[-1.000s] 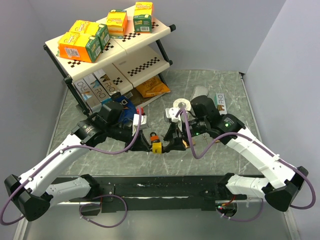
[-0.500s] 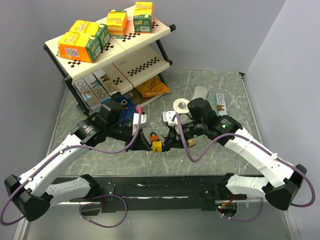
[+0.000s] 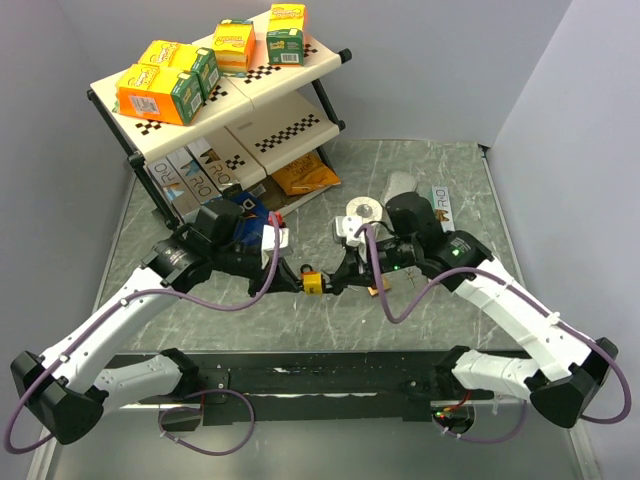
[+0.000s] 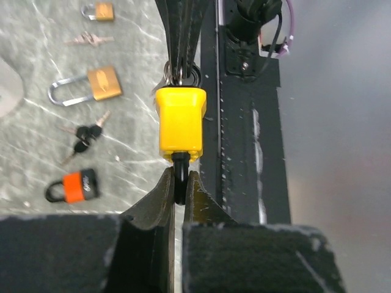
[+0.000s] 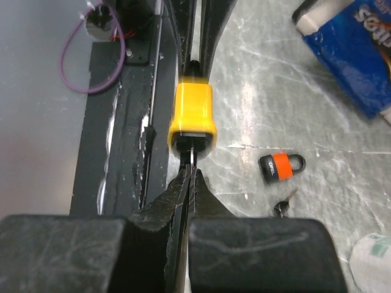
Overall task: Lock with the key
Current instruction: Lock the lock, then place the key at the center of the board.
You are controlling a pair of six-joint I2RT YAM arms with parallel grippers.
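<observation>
The left hand [image 4: 179, 186] is pressed tight on the black loop [image 4: 178, 165] of the yellow lock [image 4: 180, 125]. The right hand [image 5: 191, 177] pinches the thin key [image 5: 192, 156] stuck in the lock's other end. The lock hangs between both hands, up off the tabletop [image 3: 410, 165].

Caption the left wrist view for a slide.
Left hand holds yellow padlock by shackle; other padlocks and keys on table.
</observation>
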